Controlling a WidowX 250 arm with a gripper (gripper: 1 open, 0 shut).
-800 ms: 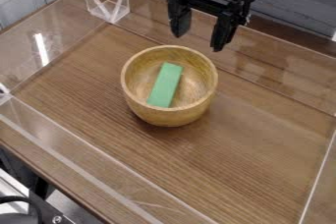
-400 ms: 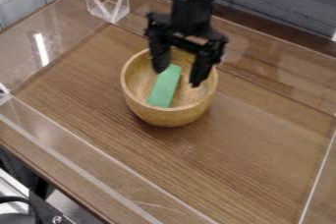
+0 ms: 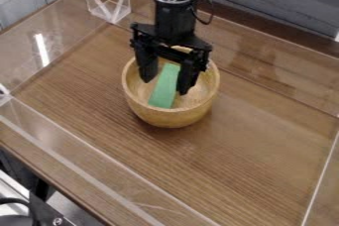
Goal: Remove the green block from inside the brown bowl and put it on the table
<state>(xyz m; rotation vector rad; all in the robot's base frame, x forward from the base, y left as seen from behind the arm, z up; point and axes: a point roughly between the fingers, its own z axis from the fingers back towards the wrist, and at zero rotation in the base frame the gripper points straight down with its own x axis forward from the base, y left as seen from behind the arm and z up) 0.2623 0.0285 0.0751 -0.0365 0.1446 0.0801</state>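
Where the table point(image 3: 93, 161) fills the frame, the brown bowl point(image 3: 169, 113) sits near centre with the green block point(image 3: 165, 89) inside. The hand point(image 3: 166, 73), fingers spread apart, straddles the block's upper end, hiding part of it; contact cannot be made out.

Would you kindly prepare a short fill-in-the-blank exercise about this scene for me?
1. The green block lies inside the ____ bowl.
2. The gripper has its jaws ____ on either side of the block.
3. The bowl rests on a ____ table.

Missing words: brown; open; wooden
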